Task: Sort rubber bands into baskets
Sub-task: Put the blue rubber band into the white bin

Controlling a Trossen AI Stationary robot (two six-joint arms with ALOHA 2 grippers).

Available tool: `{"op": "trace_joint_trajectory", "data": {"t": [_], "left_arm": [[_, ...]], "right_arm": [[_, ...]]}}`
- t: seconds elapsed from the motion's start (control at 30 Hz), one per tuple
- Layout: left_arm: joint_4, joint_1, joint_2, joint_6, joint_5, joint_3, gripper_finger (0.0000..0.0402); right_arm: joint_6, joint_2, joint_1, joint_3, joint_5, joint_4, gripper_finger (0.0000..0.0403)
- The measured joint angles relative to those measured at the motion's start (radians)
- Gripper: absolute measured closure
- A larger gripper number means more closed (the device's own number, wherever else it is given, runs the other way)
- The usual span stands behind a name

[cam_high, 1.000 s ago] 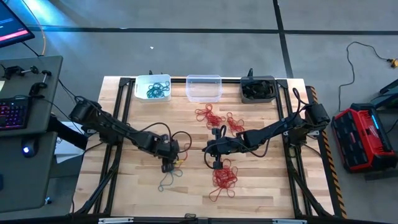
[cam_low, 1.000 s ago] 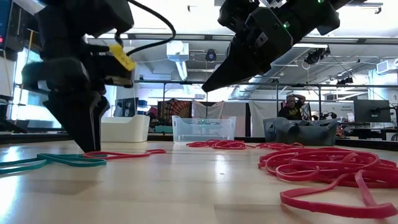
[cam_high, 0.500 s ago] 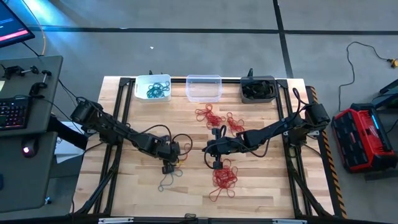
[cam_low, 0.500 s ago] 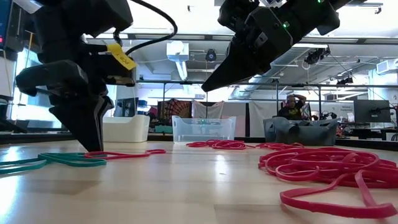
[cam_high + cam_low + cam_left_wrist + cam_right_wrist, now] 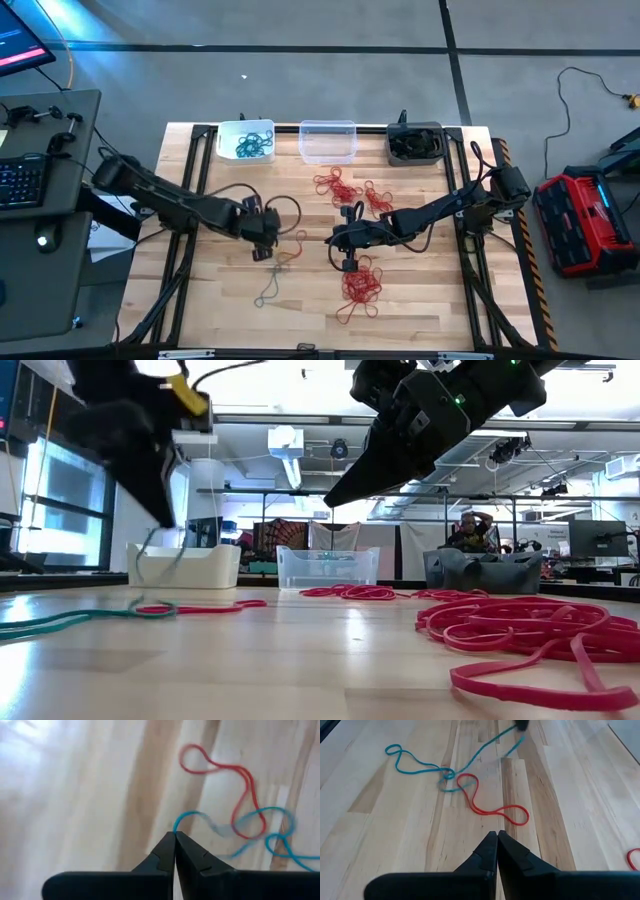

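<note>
Reaching in from the left side, the left arm lies low across the desk [image 5: 200,300], bent at its elbow, and its fingers [image 5: 175,851] are pinched tight on a teal rubber band [image 5: 227,827]. The left gripper [image 5: 262,250] is lifted a little above the wood, and the teal band hangs down from it in a long string to the desk, where its far end lies in loops. One red rubber band [image 5: 490,805] lies on the wood, crossing over the teal one.

At the far edge of the desk stand three baskets in a row. The white basket [image 5: 224,150] has teal bands in it. The clear basket [image 5: 327,128] is next to it. The dark grey basket [image 5: 415,130] has dark bands in it.

A bunch of red bands [image 5: 345,187] lies in front of the clear basket, and another red pile [image 5: 360,285] lies nearer the front edge.

The right arm reaches in from the right side, stretched out low toward the middle. The right gripper [image 5: 347,243] hangs in the air between the two red piles, with its fingers [image 5: 496,851] shut together and holding nothing.
</note>
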Motion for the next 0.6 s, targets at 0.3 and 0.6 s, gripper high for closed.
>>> {"op": "trace_joint_trajectory", "data": {"t": [0.3, 0.6], "left_arm": [[-0.126, 0.057, -0.191, 0.013, -0.088, 0.016, 0.0401], [-0.196, 0.17, -0.325, 0.061, -0.17, 0.016, 0.0401]], "right_arm": [[0.0, 0.0, 0.0, 0.0, 0.0, 0.0, 0.0403], [0.0, 0.0, 0.0, 0.0, 0.0, 0.003, 0.0403]]}}
